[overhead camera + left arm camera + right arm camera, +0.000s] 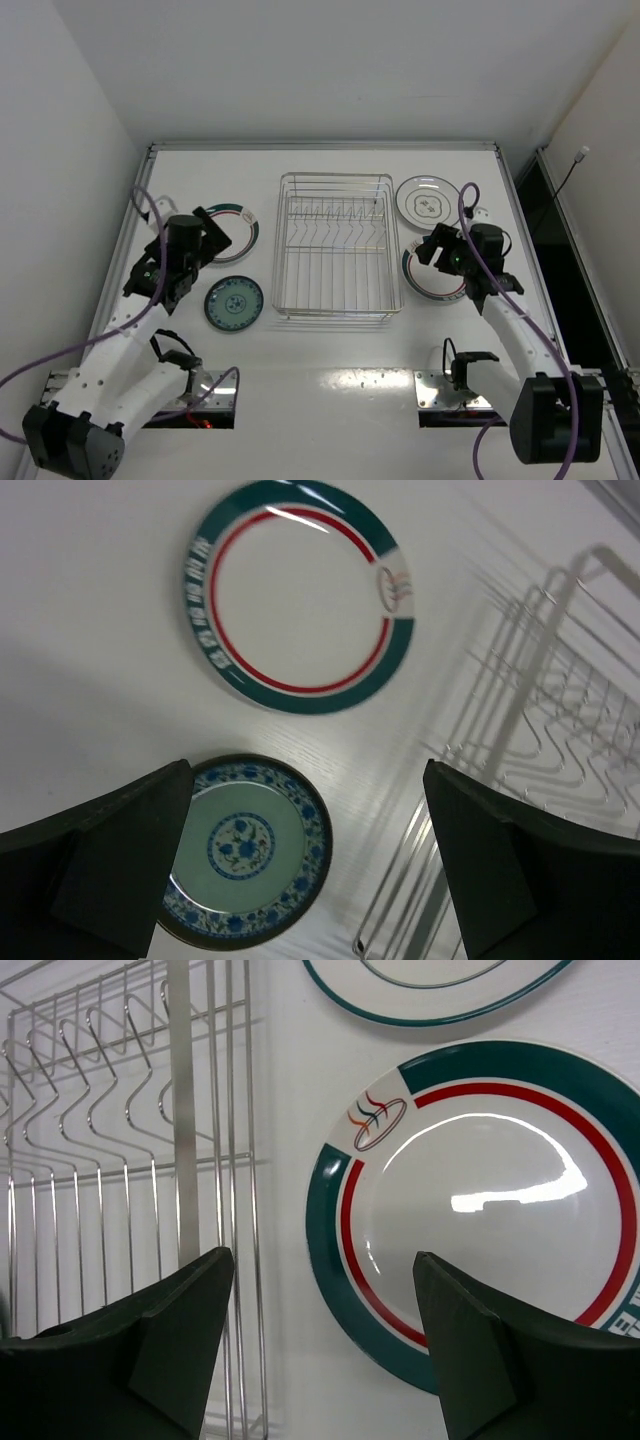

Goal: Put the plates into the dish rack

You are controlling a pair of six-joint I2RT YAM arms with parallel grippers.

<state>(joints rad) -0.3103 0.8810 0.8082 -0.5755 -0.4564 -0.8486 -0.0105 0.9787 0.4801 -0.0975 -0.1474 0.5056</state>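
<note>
1. Plates: four in all, each lying flat on the white table (330, 340). None is yet in the dish rack (335, 245), which stands mid-table between them.
2. Left of the rack: a banded plate (300, 595) with a green rim and a red inner ring. Nearer the arm bases is the small teal-blue plate (245, 850) with a blue floral pattern. The two lie near each other but apart.
3. Right of the rack: the white plate with grey motif (427, 199) on the far side, and a second banded plate (490, 1210) just beside the rack's wire edge.
4. Left gripper (307, 770): jaws spread wide and holding nothing, hanging above the gap between the two left-hand plates.
5. Right gripper (322, 1255): also spread and empty, poised over the rack-side rim of the second banded plate.
6. Handling (a judgement): glazed ceramic should be rigid, fairly weighty, slick under the pads, and liable to chip if knocked against wire.
7. Where to hold (a judgement): with a plate flat on the table, only its raised rim offers purchase. Pinch across the rim with one finger above and one slid beneath the lip. Then turn the plate on edge to seat it between the upright tines.
8. Writing: white lettering runs along the green band of the left banded plate but is too blurred to read. Both banded plates carry a small oval emblem with coloured strokes in a white break of the band. No brand is legible.
</note>
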